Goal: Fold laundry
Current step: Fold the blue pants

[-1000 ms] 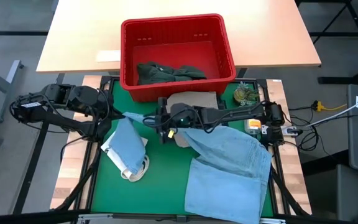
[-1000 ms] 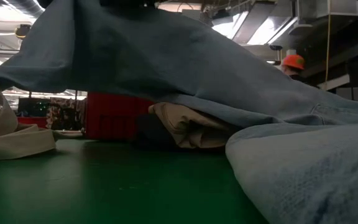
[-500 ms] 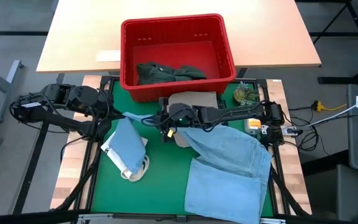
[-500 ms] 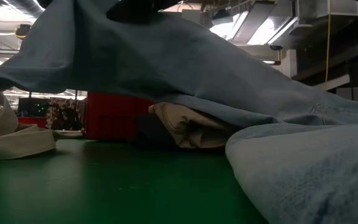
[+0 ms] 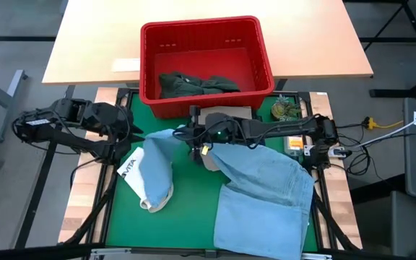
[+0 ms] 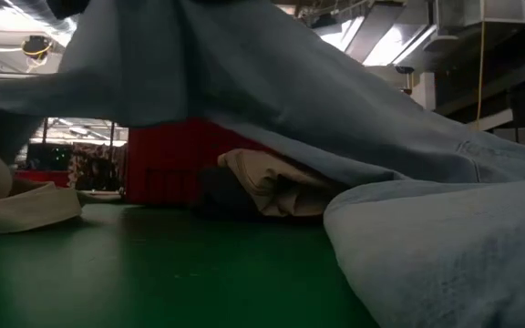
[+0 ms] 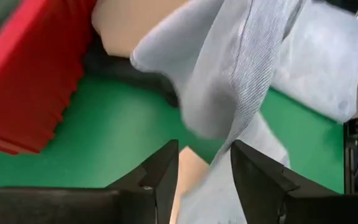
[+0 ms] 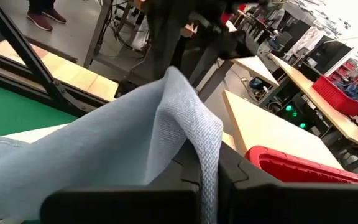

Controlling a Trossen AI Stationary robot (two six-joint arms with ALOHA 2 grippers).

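Green matting (image 5: 193, 217) covers the work surface, and its near-left part lies bare between the white tote bag (image 5: 144, 189) and the broad spread of light blue jeans (image 5: 266, 198) that fills the right half down to the front edge. At the mat's far edge a red slatted basket (image 5: 206, 59) sits against a pale wooden table (image 5: 92, 36) and holds a crumpled dark green-grey garment (image 5: 197, 83). Just in front of the basket lies a beige folded piece (image 5: 226, 115), showing in the low view as a soft rounded bundle under the raised denim.

One leg of the jeans is lifted off the mat and stretched toward the left. The right gripper (image 5: 193, 135), reaching in from the right over the middle of the mat, is clamped on a fold of this denim; its wrist view shows the woven cloth pinched between the dark fingers (image 8: 244, 180) and rising in a peak. The left gripper (image 5: 137, 133) is at the mat's left edge, just beside the leg's end; its fingers (image 7: 160, 174) stand apart, with a strip of the ribbed denim hanging between them, and whether they touch it cannot be told.

Beyond the table the wrist view shows workbenches, black frame legs and a person's shoes (image 8: 42, 18) on the floor.
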